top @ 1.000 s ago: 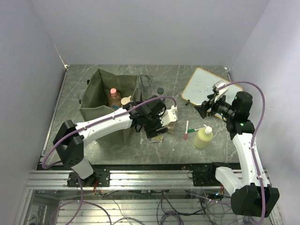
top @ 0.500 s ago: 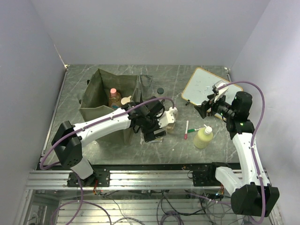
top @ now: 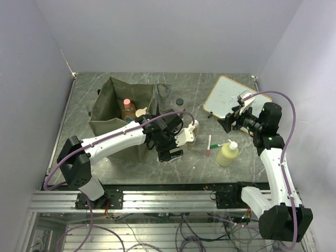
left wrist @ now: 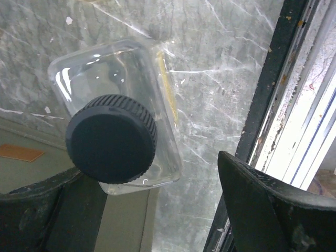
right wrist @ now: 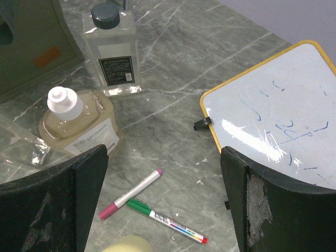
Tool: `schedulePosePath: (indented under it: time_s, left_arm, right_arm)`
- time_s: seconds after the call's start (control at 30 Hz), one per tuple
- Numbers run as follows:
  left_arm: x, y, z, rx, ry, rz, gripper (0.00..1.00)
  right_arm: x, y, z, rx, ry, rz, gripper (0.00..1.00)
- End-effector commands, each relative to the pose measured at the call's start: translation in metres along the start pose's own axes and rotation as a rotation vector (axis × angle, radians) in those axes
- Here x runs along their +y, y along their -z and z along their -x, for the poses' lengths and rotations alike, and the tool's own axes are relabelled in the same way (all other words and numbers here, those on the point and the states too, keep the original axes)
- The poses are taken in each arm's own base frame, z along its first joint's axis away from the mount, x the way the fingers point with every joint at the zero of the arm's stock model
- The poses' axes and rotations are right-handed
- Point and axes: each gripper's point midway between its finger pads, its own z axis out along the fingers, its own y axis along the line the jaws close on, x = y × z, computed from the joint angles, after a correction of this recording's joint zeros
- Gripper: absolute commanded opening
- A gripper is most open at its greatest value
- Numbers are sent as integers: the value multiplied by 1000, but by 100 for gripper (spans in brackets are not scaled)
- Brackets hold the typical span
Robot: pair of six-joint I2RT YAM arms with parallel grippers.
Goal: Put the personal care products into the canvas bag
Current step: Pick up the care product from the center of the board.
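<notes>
step: left arm looks set to grab a bottle just off the bag's front corner; nothing lifted yet.
left gripper [left wrist: 152, 170]: jaws spread wide, straddling the clear bottle [left wrist: 113, 134], holding nothing. One finger is well apart from it. The other sits at its edge, and I can't tell if it touches.
clear bottle: upright on the table [left wrist: 220, 63], cap up, just beside the bag [top: 113, 97].
why wide: the body is broad and square, so the jaws likely need the spread to clear the cap and reach the flat sides.
right gripper [right wrist: 163, 155]: fully spread and empty, hanging over the pink marker [right wrist: 132, 193] and green marker [right wrist: 167, 221]. Probably parked there to stay clear of the left arm.
bag: upright at back left, mouth up. Orange bottle [top: 126, 107] and a beige-capped one [top: 140, 112] are inside.
outside: amber bottle [right wrist: 79, 126], rear clear bottle [right wrist: 111, 50], yellow-green bottle [top: 228, 153].
not task: both markers and the whiteboard [right wrist: 278, 115].
progress: two seen in, four seen out, so under halfway by what shows.
next: centre the jaws, drop onto the body, close on the flat faces, then lift over the rim.
risk: the bottle sits off-centre, so closing now may shove or tip it. The plastic looks slick and the bag wall is soft, so it could snag.
</notes>
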Motion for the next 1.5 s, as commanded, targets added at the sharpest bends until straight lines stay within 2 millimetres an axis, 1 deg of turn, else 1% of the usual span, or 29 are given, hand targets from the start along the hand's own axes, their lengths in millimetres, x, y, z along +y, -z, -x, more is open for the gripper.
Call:
schedulePosePath:
  time_s: [0.0,0.13,0.27,0.7,0.87,0.97,1.1,1.17,1.27,1.47]
  left_arm:
    - [-17,4,-3,5,-15,-82,89]
    - [-22,1,-9,29,-14,-111,86]
    - [-22,0,-13,32,-20,-106,85]
    - [-42,10,-25,12,-65,-182,84]
    - [-34,12,-35,32,-71,-126,86]
    - [-23,19,-36,33,-92,-52,87]
    - [2,35,-26,-11,-139,95,92]
    - [10,43,-19,-33,-172,139,94]
    - [12,49,-11,-66,-258,146,100]
    - [11,55,12,-141,-414,115,99]
  right_arm:
    - [-3,0,-2,-7,11,-6,88]
    - [-2,-1,-2,-5,11,0,88]
    - [-2,-1,-2,-6,11,0,88]
    - [-2,-3,-5,1,7,7,88]
    - [-2,-3,-6,3,6,6,89]
    - [-3,-4,-7,8,4,6,89]
    - [-4,-4,-9,12,4,3,89]
    - [-5,-5,-10,16,4,-1,89]
    - [-6,-5,-12,22,4,-3,89]
    - [-6,-5,-12,23,8,-9,89]
